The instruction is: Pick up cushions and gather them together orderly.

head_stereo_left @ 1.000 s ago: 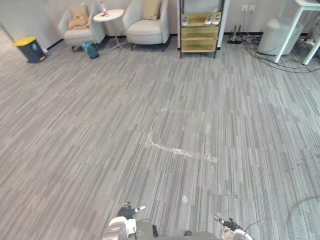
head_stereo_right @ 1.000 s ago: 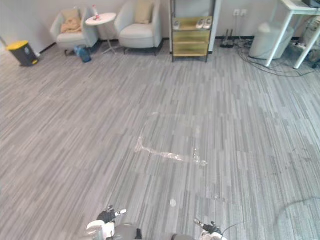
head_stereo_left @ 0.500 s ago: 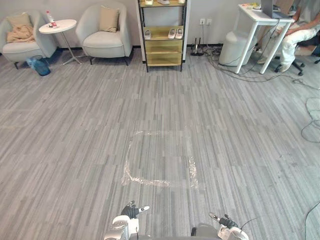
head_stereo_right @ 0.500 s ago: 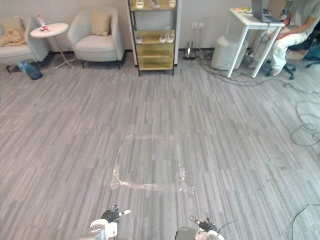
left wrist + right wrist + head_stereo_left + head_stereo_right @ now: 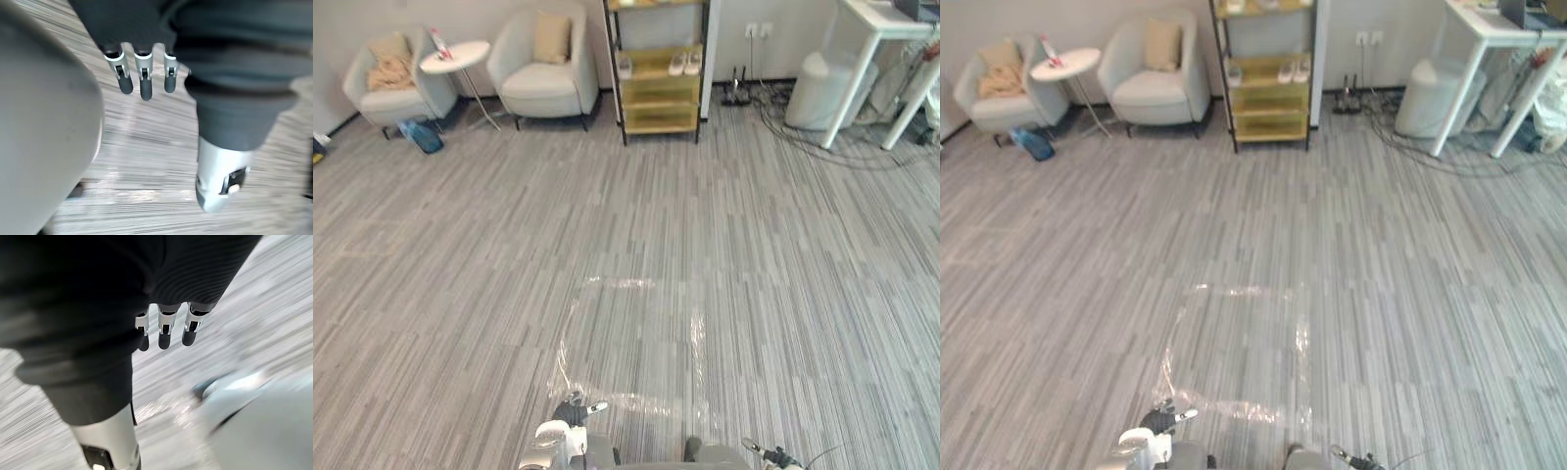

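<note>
While I hold both arms low, my left hand (image 5: 145,87) hangs with its fingers straight and loose, nothing in it, over bare grey carpet (image 5: 460,294). My right hand (image 5: 164,336) is the same: fingers relaxed, holding nothing. From the head camera both hands sit at the near edge of the view, left hand closer to the middle.

Just ahead of the left hand lies a rough square of clear tape (image 5: 697,333) stuck to the carpet, its near edge close to the fingers. Past the tape the carpet runs wide and open to the back wall, with room on both sides.

The cushions are well away from my hands, along that wall. One tan cushion (image 5: 551,37) stands upright against the back of the pale armchair (image 5: 546,88) left of centre. A second cushion (image 5: 388,47) leans in the armchair in the far left corner (image 5: 399,100), with a crumpled beige cloth (image 5: 391,73) on the seat in front of it. Between the two chairs stands a round white side table (image 5: 455,57) with a bottle (image 5: 438,41) on it, and a blue bag (image 5: 421,135) lies on the carpet by the corner chair.

Right of the chairs a yellow shelf unit (image 5: 656,93) holds white shoes (image 5: 683,63). Further right, cables (image 5: 783,117) trail over the carpet near a white bin (image 5: 813,90) and a white desk (image 5: 886,24), so that edge is cluttered.
</note>
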Controlling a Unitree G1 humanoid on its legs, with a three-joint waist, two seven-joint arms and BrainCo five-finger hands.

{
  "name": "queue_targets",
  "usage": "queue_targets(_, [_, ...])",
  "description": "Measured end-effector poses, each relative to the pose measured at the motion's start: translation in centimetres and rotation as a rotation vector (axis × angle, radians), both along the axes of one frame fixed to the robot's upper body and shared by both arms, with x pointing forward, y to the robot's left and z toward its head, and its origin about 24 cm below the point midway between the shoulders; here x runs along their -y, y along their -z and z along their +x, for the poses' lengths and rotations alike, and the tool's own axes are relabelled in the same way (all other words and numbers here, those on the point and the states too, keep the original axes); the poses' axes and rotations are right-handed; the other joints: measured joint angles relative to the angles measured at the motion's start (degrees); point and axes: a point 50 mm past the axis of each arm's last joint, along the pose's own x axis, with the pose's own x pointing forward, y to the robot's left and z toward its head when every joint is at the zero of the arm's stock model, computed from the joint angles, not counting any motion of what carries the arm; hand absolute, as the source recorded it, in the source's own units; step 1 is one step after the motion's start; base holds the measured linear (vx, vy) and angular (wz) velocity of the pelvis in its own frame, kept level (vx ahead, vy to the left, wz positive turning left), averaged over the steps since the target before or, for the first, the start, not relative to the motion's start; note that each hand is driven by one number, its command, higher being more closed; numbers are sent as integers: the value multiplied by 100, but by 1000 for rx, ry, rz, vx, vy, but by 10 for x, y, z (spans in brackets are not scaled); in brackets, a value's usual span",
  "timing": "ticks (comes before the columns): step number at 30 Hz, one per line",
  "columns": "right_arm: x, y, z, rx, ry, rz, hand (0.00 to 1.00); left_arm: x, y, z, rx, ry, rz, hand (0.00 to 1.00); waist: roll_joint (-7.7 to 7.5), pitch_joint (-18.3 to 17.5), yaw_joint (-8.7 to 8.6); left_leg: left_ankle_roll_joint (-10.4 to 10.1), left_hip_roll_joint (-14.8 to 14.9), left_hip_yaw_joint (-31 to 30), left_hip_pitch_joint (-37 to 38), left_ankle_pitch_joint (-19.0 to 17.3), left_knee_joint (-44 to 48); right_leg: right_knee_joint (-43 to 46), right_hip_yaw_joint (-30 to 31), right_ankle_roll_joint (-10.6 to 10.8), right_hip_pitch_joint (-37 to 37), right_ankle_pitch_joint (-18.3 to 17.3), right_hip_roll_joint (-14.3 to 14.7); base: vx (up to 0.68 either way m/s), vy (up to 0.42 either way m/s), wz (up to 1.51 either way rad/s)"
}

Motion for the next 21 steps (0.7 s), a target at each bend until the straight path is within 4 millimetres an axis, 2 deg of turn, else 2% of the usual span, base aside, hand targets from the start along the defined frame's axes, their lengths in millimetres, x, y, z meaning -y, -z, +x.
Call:
queue_targets(1, [-1,-1,2,8,-9,-2,0,0,0,0,0,1,0,0,18,-10,3,-40,-108,-19,-87,336,-860,-3,-70,68,130,-169,11,361,64,24])
queue_targets(2, [-1,0,-1,-3,-16,-4,0,1,0,0,-2,3,-1,0,57,-33,13,-77,-134,-103,-143,558,-1223,-4,-114,148,268,-323,66,444,92,22])
queue_targets(3, [-2,1,-5,-16,-29,-5,0,1,0,0,-2,2,-2,0,66,-48,52,2,-126,-125,-161,944,-1277,2,-109,235,389,-443,99,445,137,4])
queue_targets(4, [-2,2,-7,-23,-39,-6,0,0,0,0,-2,3,1,0,-4,-92,77,152,-162,-89,-108,1306,-1290,-7,-46,330,476,-550,62,513,145,-5])
queue_targets(5, [-7,3,-6,-24,-49,4,0,-3,1,-1,-6,3,8,0,-63,-163,91,425,-299,-42,-58,1332,-1285,9,3,398,593,-618,-57,658,155,-10])
queue_targets(6, [-14,5,-8,-28,-59,19,0,-4,1,-2,-11,4,10,0,-252,-269,92,559,-459,80,-25,1205,-1170,11,135,453,601,-642,-252,567,119,-6])
queue_targets(8, [-20,6,-6,-26,-77,34,0,-5,0,0,-7,6,12,0,-360,-320,123,690,-593,149,9,969,-991,213,388,508,606,-609,-393,478,144,-3])
queue_targets(9, [-23,6,-7,-26,-78,41,0,-5,1,-1,-10,11,7,0,-352,-356,168,739,-674,143,210,773,-1019,876,621,553,441,-624,-447,412,162,0])
queue_targets(10, [-22,6,-7,-25,-76,42,0,-2,1,-2,-12,25,-3,0,-313,-381,182,733,-686,132,374,644,-1097,1675,737,760,129,-585,-452,379,161,2])
queue_targets(11, [-23,6,-7,-22,-78,47,0,0,1,-2,-16,38,-4,0,-308,-387,181,742,-724,92,550,598,-1185,2536,852,1052,-181,-465,-461,364,139,23])
queue_targets(12, [-27,7,-9,-19,-78,55,0,1,1,-2,-19,47,-4,0,-341,-375,136,713,-823,-80,897,493,-1318,3886,946,1284,-714,-230,-540,362,121,35])
queue_targets(13, [-28,7,-10,-19,-77,57,0,2,1,-2,-19,47,-5,0,-349,-372,115,707,-843,-120,998,456,-1340,4194,928,1265,-825,-232,-561,353,78,41])
queue_targets(14, [-27,6,-11,-4,-74,52,0,1,2,-3,-24,44,-3,0,-346,-348,89,683,-851,-194,1327,336,-1425,4700,855,1130,-1124,-332,-575,390,34,28])
queue_targets(15, [-25,5,-8,4,-77,47,0,-1,3,-6,-37,46,3,0,-279,-294,35,665,-811,-263,1666,292,-1572,4593,646,977,-1285,-597,-604,316,21,25])
queue_targets(16, [-25,4,-7,6,-78,46,0,-2,4,-7,-42,46,4,0,-269,-297,3,666,-783,-278,1741,287,-1623,4471,559,909,-1328,-668,-607,331,-40,30])
queue_targets(17, [-25,4,-4,15,-80,47,0,-4,4,-8,-48,46,11,0,-252,-292,-50,639,-667,-356,1946,243,-1737,3841,293,732,-1507,-798,-533,256,-95,30])
queue_targets(18, [-26,4,-2,18,-79,49,0,-6,4,-7,-45,48,16,0,-241,-290,-65,593,-523,-428,2000,148,-1729,3019,243,631,-1622,-753,-329,311,-131,28])
queue_targets(19, [-26,4,-1,18,-77,51,0,-6,4,-7,-46,50,18,0,-242,-288,-65,559,-465,-440,2011,104,-1722,2651,275,592,-1641,-694,-231,277,-169,25])
queue_targets(20, [-28,5,-2,15,-74,57,0,-12,5,-10,-59,52,33,0,-277,-289,-69,462,-368,-525,2030,-2,-1683,1497,508,578,-1610,-278,33,235,-157,21])
queue_targets(21, [-29,5,-3,11,-73,60,0,-14,6,-11,-64,55,39,0,-331,-296,-85,416,-391,-578,2034,-42,-1665,1093,610,567,-1578,-48,70,246,-167,44])
